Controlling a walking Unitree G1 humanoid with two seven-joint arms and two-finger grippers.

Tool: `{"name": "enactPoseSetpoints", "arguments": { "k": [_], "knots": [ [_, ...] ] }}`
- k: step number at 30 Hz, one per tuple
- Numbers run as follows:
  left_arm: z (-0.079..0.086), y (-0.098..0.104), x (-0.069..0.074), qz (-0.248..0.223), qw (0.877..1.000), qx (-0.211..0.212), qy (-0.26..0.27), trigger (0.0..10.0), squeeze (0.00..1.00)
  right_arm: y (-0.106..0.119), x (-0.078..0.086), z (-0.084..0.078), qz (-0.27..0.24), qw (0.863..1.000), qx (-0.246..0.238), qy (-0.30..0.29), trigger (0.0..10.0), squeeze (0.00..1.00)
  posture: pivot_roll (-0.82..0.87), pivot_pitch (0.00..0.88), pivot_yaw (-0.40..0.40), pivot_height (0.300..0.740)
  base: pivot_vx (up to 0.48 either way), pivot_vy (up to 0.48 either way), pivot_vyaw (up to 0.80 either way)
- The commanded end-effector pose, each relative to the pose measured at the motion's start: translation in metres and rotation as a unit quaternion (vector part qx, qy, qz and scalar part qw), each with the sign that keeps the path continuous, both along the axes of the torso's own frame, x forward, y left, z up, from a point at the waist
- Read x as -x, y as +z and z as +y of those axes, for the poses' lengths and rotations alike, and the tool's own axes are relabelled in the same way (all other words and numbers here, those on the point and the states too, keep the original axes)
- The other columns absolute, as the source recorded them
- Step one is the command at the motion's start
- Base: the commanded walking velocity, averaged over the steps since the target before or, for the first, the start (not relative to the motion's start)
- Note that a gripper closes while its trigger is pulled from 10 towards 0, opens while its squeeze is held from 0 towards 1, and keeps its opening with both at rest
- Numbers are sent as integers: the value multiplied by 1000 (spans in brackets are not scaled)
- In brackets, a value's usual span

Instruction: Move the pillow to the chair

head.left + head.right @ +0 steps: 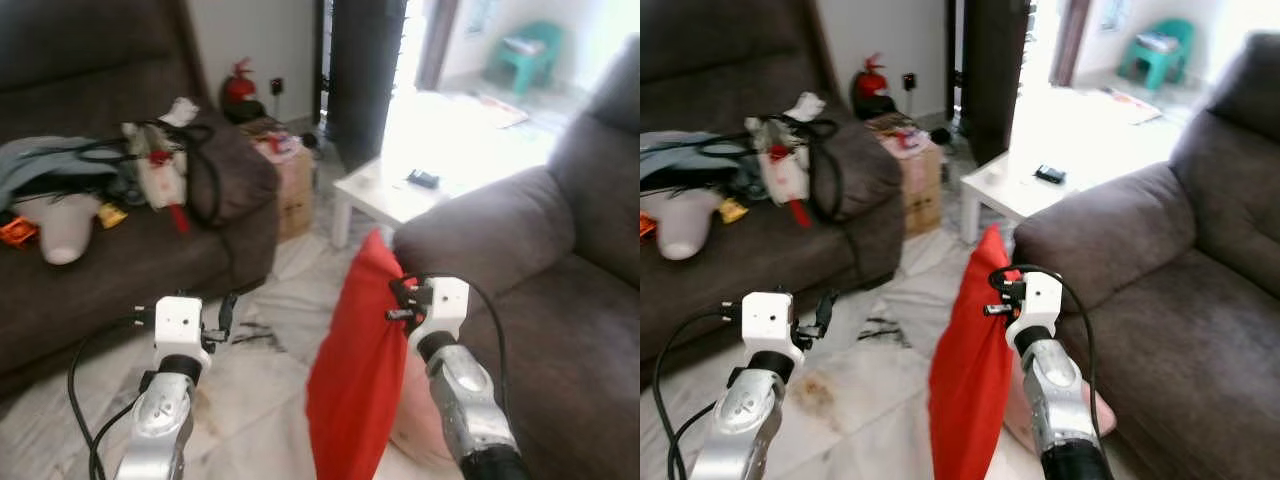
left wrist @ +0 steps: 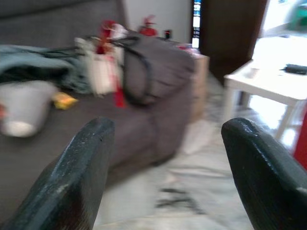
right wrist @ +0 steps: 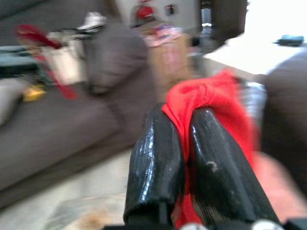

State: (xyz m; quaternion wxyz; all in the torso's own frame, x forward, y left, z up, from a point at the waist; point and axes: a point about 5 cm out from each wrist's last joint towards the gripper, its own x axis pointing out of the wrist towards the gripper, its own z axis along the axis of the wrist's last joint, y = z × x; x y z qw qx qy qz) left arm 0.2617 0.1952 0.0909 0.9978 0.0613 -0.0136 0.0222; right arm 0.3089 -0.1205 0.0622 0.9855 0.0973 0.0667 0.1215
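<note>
The right gripper [image 3: 184,143] has its two black fingers pressed together on a bunched fold of the red pillow [image 1: 355,370], pinching it near its upper corner. The pillow hangs down from that pinch, above the pale tiled floor [image 1: 265,400], just beside the front of the grey armchair [image 1: 560,330] on the gripper's right. Beyond the gripper stands a white side table [image 1: 385,195] with a small dark object on it, and further left a cluttered grey sofa [image 1: 120,270]. The left gripper [image 2: 165,158] is held forward with fingers spread wide, holding nothing.

The grip takes only a thin fold of fabric, so a quick swing toward the seat could pull the cloth free and drop the pillow. The hanging end might also catch on the armchair's front edge.
</note>
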Motion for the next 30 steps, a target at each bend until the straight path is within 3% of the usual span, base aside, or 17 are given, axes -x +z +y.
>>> {"name": "enactPoseSetpoints", "arguments": {
  "k": [1,8,20,30],
  "knots": [
    [-7,-1,-1,-3,1000,5,-10,10000,0,29,-13,-6,-70,998,1,-9,10000,0,90,0,-18,740,0,0,0],
    [-7,-1,0,-2,1000,5,-11,10000,0,30,-12,-2,-77,997,14,5,10000,0,90,0,-17,740,0,0,0],
    [-8,-2,1,-3,1000,6,-11,10000,0,29,-12,-3,-78,997,21,12,10000,0,88,7,-22,740,0,0,800],
    [-7,-2,0,-3,1000,8,-9,10000,0,28,-14,-4,-68,998,5,0,10000,0,87,12,-22,740,0,0,0]
  ]
}}
